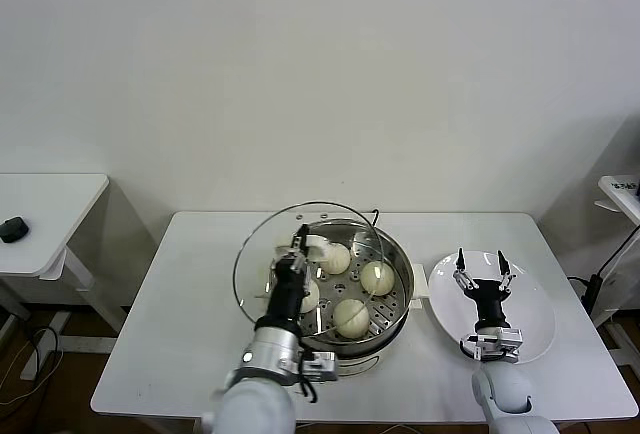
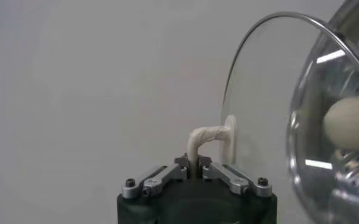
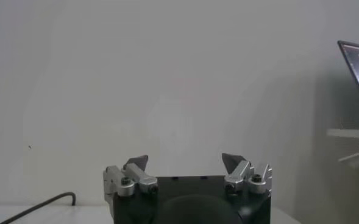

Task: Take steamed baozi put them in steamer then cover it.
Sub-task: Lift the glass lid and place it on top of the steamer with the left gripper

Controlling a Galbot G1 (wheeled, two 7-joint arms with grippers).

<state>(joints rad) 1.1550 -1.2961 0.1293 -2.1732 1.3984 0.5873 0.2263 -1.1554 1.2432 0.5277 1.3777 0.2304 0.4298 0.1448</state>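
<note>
Left tool (image 1: 298,244) clamped on cover (image 1: 262,254) by its handle (image 2: 208,137) — glass tilted, overhanging steamer (image 1: 396,254) toward robot's left, not seated. Baozi (image 1: 378,277) inside already. Right tool (image 1: 483,272) spread open, idle above plate (image 1: 535,309) — farther from steamer.

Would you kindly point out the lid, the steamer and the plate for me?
lid (image 1: 262,246), head view, glass near its left rim.
steamer (image 1: 392,244), head view, steel wall on the right.
plate (image 1: 535,304), head view, bare right part.
</note>
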